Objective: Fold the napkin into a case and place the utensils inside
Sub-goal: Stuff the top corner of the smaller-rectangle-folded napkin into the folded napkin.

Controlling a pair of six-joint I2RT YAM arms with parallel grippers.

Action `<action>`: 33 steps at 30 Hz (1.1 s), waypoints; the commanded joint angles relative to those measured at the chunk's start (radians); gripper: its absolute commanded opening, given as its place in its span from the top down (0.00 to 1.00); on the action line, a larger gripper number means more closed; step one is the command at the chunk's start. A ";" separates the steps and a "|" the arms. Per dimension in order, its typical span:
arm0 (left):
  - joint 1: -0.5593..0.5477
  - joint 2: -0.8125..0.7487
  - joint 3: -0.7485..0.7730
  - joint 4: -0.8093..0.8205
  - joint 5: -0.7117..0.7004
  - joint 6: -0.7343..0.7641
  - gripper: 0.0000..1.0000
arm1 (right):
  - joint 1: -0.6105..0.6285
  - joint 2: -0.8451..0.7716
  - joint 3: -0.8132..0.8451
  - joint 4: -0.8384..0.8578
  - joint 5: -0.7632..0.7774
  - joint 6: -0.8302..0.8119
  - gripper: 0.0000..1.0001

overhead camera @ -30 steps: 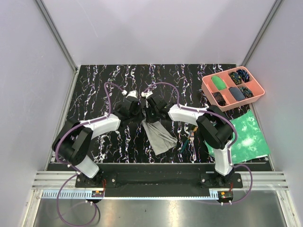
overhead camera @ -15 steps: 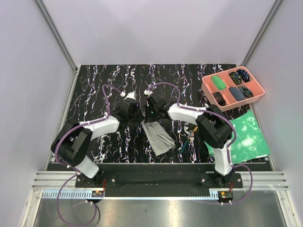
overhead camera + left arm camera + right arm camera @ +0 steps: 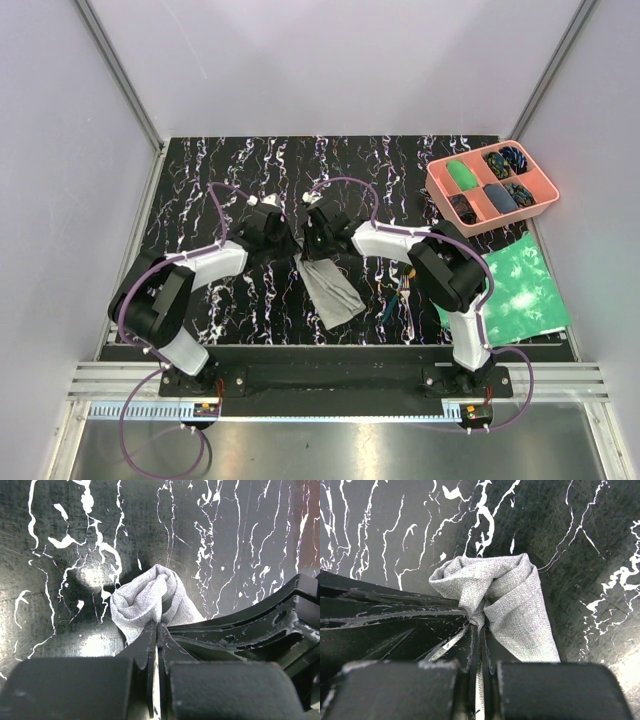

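The light-grey napkin (image 3: 331,290) hangs as a narrow bunched strip over the middle of the black marbled table, its lower end trailing toward the near edge. Both grippers pinch its upper end, side by side and almost touching. My left gripper (image 3: 293,252) is shut on a bunched corner of the napkin (image 3: 145,597), the jaws (image 3: 158,625) pressed together on the cloth. My right gripper (image 3: 307,255) is likewise shut (image 3: 479,625) on the neighbouring fold of the napkin (image 3: 512,597). The utensils (image 3: 400,297) lie in a small heap right of the napkin, by the right arm.
A pink compartmented tray (image 3: 437,190) with small dark and green items stands at the back right. A green-and-white mottled sheet (image 3: 520,290) lies at the front right. Each wrist view shows the other gripper's black fingers close alongside.
Both grippers have shifted slightly left together, still shut on the napkin's top. The hanging strip of cloth has followed to the left.
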 commanded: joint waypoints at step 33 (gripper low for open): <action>0.006 -0.048 0.004 -0.012 -0.027 0.085 0.72 | 0.017 -0.023 -0.055 0.122 -0.090 0.057 0.87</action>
